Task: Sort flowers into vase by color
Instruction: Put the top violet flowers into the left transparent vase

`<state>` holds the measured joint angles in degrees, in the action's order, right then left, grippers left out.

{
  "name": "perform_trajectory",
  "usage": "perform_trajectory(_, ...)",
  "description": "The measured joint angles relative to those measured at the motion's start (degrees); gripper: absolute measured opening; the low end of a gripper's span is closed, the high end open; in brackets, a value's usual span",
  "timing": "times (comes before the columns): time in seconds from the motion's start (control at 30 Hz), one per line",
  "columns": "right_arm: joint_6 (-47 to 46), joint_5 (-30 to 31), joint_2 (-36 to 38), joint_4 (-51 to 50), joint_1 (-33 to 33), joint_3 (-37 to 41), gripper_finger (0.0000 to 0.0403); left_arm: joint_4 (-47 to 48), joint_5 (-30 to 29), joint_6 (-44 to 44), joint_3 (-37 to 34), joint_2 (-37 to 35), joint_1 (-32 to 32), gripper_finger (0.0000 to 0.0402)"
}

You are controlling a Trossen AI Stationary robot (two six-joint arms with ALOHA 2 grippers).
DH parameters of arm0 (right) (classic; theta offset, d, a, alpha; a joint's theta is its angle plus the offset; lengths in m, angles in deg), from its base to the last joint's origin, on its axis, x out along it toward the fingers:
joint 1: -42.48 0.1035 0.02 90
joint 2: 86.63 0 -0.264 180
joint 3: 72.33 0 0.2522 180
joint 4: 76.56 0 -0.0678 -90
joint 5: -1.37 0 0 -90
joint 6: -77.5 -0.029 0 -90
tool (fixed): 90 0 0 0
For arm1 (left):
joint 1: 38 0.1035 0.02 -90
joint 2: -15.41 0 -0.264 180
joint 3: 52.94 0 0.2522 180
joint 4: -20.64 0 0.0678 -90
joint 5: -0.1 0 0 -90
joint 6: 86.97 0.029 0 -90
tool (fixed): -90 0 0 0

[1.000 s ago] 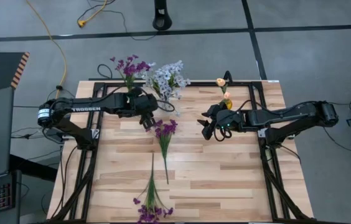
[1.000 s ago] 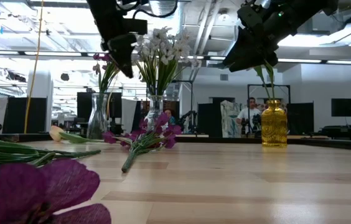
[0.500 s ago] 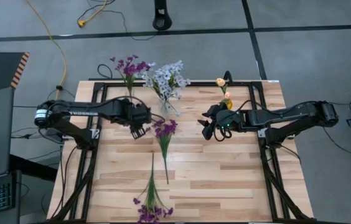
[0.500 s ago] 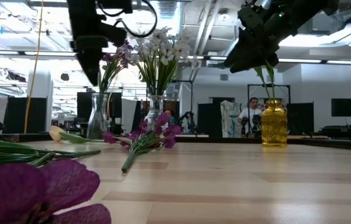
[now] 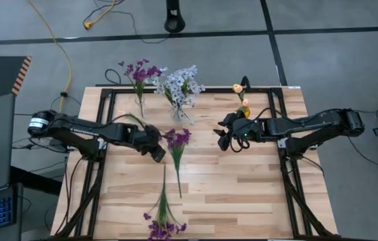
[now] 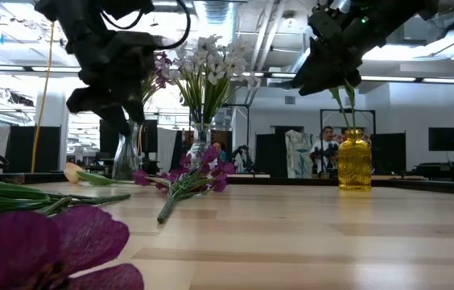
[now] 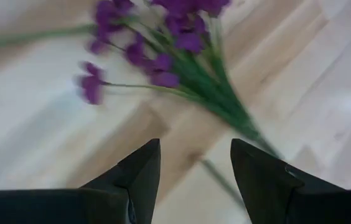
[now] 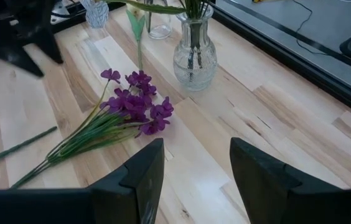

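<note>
A purple sprig (image 5: 177,142) lies flat mid-table, blossoms toward the far edge and stem (image 5: 179,177) toward the near edge; it also shows blurred in the left wrist view (image 7: 175,43). My left gripper (image 5: 157,152) hangs open just left of its blossoms, above the wood, tips slanting down (image 7: 194,168). My right gripper (image 5: 224,139) waits open in the air right of the sprig (image 8: 194,168). At the far edge stand a clear vase of purple flowers (image 5: 139,100), a clear vase of blue-white flowers (image 5: 179,110) and a yellow vase (image 6: 354,159) with peach buds.
A second purple sprig (image 5: 162,217) lies at the near edge, its blossoms (image 6: 50,242) large in the low view. A peach bud on a green stem (image 6: 72,172) lies at far left. Bare wood (image 5: 242,187) spreads to the right of the sprigs.
My left gripper has come away from the blue-white vase, moved toward the near edge and down, and rolled at the wrist. It now hangs low beside the lying purple sprig's blossoms, still open. The sprig has not moved.
</note>
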<state>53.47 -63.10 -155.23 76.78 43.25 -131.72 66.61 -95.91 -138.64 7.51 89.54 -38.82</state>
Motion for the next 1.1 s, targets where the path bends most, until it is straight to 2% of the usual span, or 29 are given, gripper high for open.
perform_trajectory(0.3,0.00,-0.02,0.00,-0.02,0.02,0.02,0.0209,-13.11,0.34,-10.57,-2.84,3.68,-2.03,0.0182)
perform_trajectory(0.47,0.00,-0.01,0.00,-0.36,0.23,0.02,0.0209,-16.84,0.17,-14.97,-2.87,9.00,-3.39,0.0182)
perform_trajectory(0.67,0.00,-0.07,0.00,-0.41,0.39,0.02,0.0209,-26.37,-0.24,-16.98,-2.78,15.73,-4.22,0.0182)
perform_trajectory(1.1,0.00,-0.04,0.00,-0.59,0.37,0.02,0.0209,-26.39,-0.19,-18.90,2.73,26.39,-4.31,0.0182)
